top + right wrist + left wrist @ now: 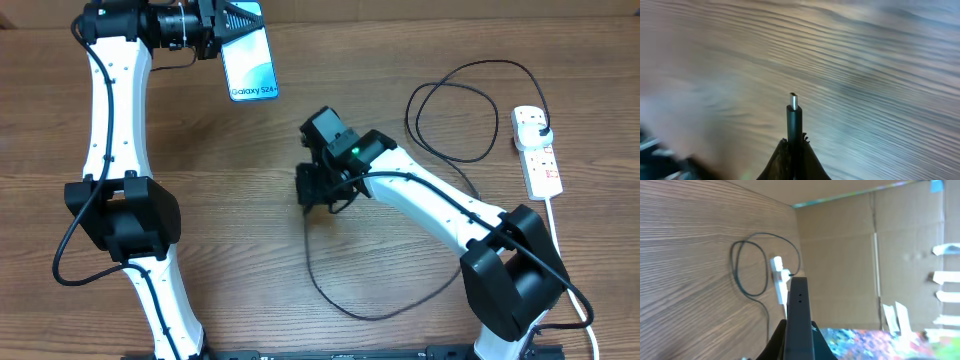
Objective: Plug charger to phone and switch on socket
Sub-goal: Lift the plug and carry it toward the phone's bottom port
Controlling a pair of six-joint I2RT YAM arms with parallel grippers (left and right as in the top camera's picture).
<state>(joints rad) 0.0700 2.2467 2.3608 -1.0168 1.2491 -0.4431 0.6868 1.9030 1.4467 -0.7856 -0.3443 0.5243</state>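
The phone [250, 62], blue-teal screen reading "Galaxy S24+", is at the table's far left, held by my left gripper [228, 28], which is shut on its upper end. In the left wrist view the phone's dark edge [799, 315] runs up between the jaws [799, 340]. My right gripper [318, 192] at mid-table is shut on the charger's connector end; the wrist view shows the black stem with its metal tip [793, 101] sticking out of the jaws [794, 145]. The black cable [340, 300] loops along the table to the plug [541, 130] in the white socket strip [538, 150].
The socket strip also shows in the left wrist view [780, 277] with cable loops [747, 265] beside it. Its white cord [572, 270] runs down the right edge past the right arm's base. A cardboard wall [865, 255] stands behind the table.
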